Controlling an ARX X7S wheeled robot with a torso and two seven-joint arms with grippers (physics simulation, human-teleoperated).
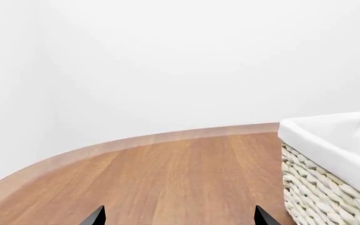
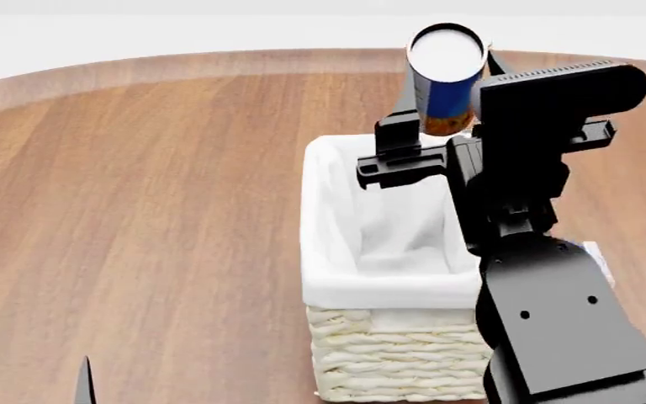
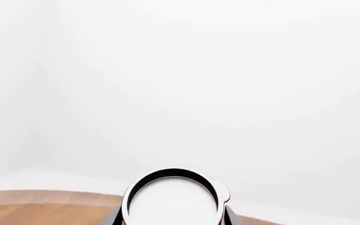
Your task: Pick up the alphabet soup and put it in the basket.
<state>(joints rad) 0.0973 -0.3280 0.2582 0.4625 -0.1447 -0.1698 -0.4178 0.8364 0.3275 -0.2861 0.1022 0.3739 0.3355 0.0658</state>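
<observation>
Pick is done, by my read: the alphabet soup is off the worktop, clamped upright in my right pincer, high over the far rim of the basket. Left to do: bring it over the lined opening, lower, release. Right arm reaches forward across the basket, wrist raised. My left pincer hangs low beside the basket, tips spread wide, carrying nothing.
</observation>
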